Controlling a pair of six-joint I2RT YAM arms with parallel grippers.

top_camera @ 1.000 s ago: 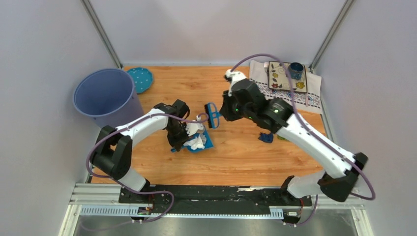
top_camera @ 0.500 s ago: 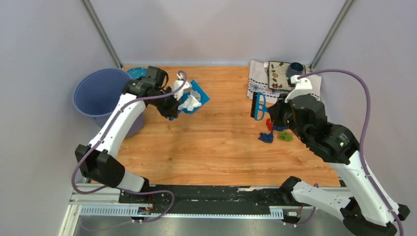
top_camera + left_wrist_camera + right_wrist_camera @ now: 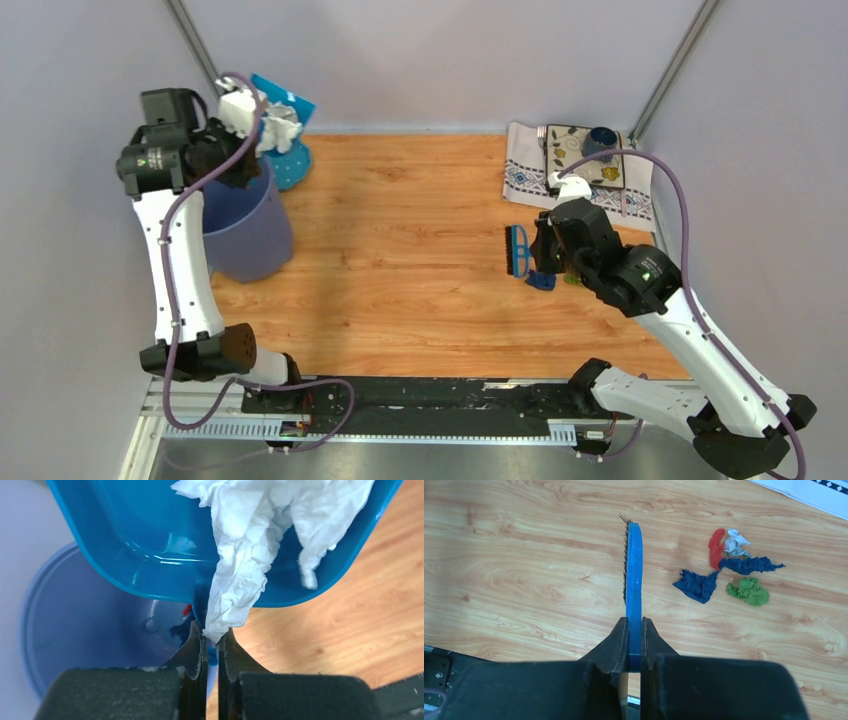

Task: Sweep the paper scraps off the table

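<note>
Overhead, left gripper [image 3: 211,636] tight on dustpan [image 3: 125,540], seemingly above bin [image 3: 75,625]; right gripper [image 3: 634,624] tight on brush [image 3: 634,565] near scraps [image 3: 698,586].

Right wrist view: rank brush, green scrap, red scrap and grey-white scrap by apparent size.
1. brush, held nearest the camera, so inflated.
2. green scrap.
3. red scrap and grey-white scrap: too alike to rank.

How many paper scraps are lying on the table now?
5, clustered beside the brush: a red scrap, a grey-white scrap, a dark blue scrap, a dark blue strip perhaps touching it, and a green scrap. Others may be hidden.
</note>
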